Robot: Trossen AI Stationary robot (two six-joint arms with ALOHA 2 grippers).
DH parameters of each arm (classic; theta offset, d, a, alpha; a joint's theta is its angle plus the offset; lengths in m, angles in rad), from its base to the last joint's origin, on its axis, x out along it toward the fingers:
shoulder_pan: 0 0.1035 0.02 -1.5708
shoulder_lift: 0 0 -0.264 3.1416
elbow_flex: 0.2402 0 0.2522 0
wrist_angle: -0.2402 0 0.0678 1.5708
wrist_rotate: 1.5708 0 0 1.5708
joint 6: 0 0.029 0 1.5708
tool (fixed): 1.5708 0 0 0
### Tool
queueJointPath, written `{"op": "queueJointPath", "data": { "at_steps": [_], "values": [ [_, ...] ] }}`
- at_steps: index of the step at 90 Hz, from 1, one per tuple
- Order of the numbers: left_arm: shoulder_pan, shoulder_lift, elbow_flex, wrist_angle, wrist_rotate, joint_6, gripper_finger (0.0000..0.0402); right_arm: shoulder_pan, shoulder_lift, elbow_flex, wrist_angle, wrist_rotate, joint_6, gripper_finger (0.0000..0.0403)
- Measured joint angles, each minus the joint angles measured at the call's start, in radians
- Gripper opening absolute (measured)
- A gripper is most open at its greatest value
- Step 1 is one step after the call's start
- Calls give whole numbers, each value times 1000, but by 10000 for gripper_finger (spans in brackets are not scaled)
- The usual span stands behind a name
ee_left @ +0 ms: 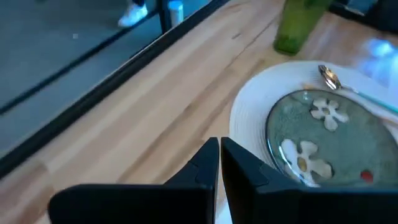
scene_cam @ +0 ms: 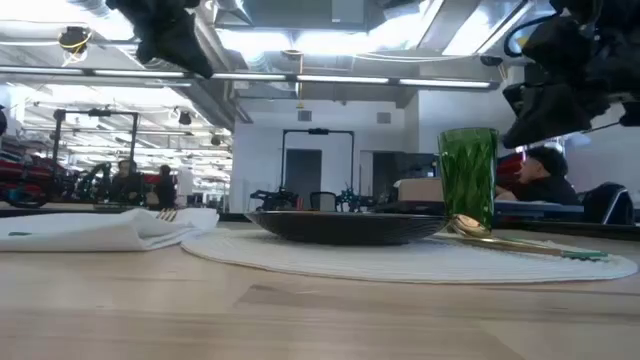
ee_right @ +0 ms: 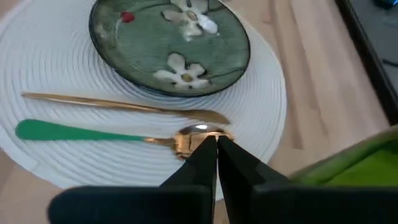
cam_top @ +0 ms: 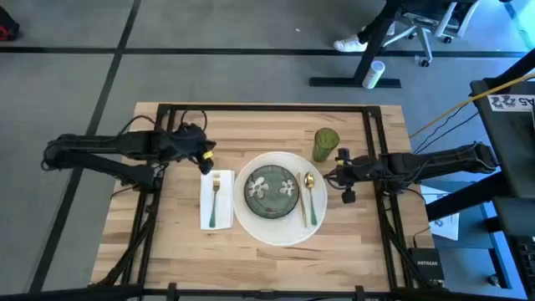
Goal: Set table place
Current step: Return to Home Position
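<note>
Well clear of the tabletop (cam_top: 351,247), both arms hang level and empty. The left fingers (cam_top: 205,160) are pressed together with nothing between them, over bare wood just past the 12 o'clock end of the white napkin (cam_top: 206,209). That napkin lies at 9 o'clock of the large white plate (cam_top: 280,235), and a green-handled fork (cam_top: 214,199) lies lengthwise on it. A green flowered dish (cam_top: 271,188) sits in the plate's middle. On the plate's rim at 3 o'clock, a gold knife (cam_top: 303,205) lies just beside the dish and a green-handled spoon (cam_top: 312,201) outside it. The right fingers (ee_right: 208,158) are likewise closed and empty, above the spoon's bowl. A green tumbler (cam_top: 325,144) stands upright at 1 o'clock of the plate.
</note>
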Motion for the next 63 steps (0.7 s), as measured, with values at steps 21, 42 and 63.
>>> {"op": "queueJointPath", "data": {
  "at_steps": [21,42,63],
  "values": [
    [-11,13,-1,-4,-1,-22,0,0,-33,1,28,-90,-74,1],
    [-48,13,-1,2,-17,-13,0,0,-83,1,36,-151,-82,1],
    [-187,1,-1,64,-201,104,0,0,-154,2,187,-274,-220,1]
  ]
}}
